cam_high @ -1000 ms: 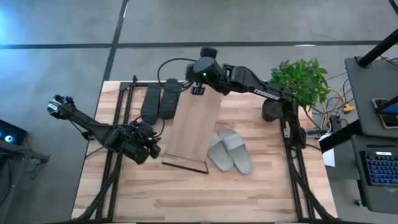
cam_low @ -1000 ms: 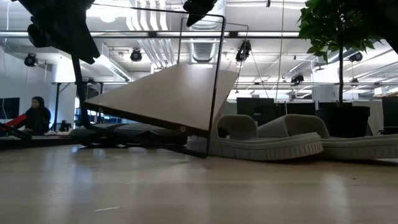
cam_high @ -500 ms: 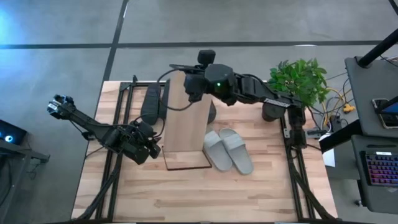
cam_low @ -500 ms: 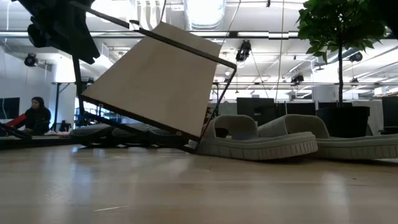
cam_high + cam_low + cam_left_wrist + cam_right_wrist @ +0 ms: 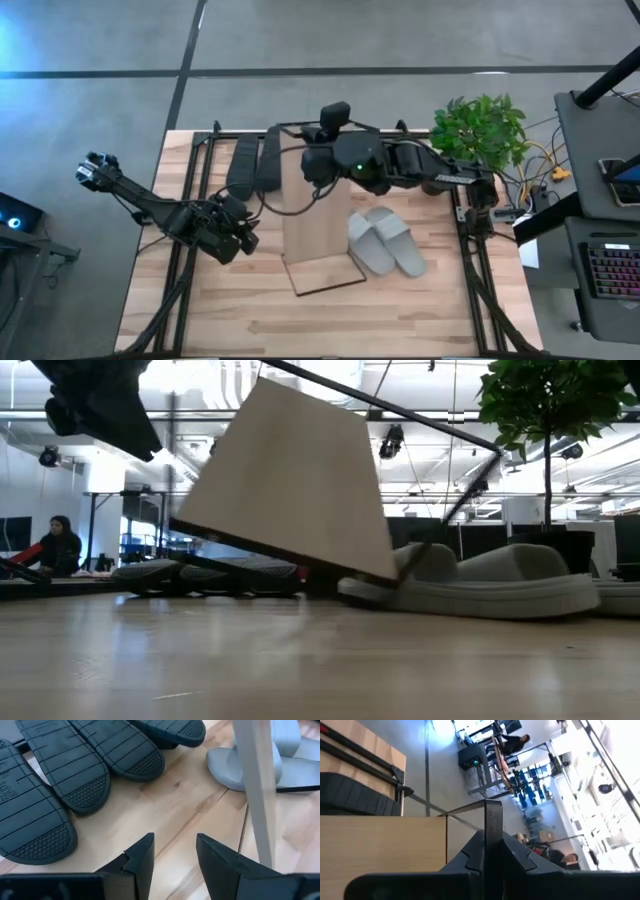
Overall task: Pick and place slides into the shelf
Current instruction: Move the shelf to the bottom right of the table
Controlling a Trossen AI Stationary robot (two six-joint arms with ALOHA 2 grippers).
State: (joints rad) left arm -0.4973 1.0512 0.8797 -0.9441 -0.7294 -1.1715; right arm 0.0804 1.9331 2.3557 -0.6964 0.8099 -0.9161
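Shelf (image 5: 318,225) tipped up on one edge at mid-table, clamped by its black frame in the right gripper (image 5: 318,165).

Lifted far edge high; low edge of the wooden board down near the table (image 5: 250,320), just beside the two light grey slides (image 5: 385,240). Right gripper fingers (image 5: 492,845) pressed together on a thin frame bar. Four dark slides (image 5: 65,770) lying soles up by the table's far left edge, close to the shelf's left side. Left gripper (image 5: 172,855) hovering well above bare wood near them, fingers apart, holding nothing. Potted plant (image 5: 480,130) at the far right corner. Wide bare room along the near edge of the table.
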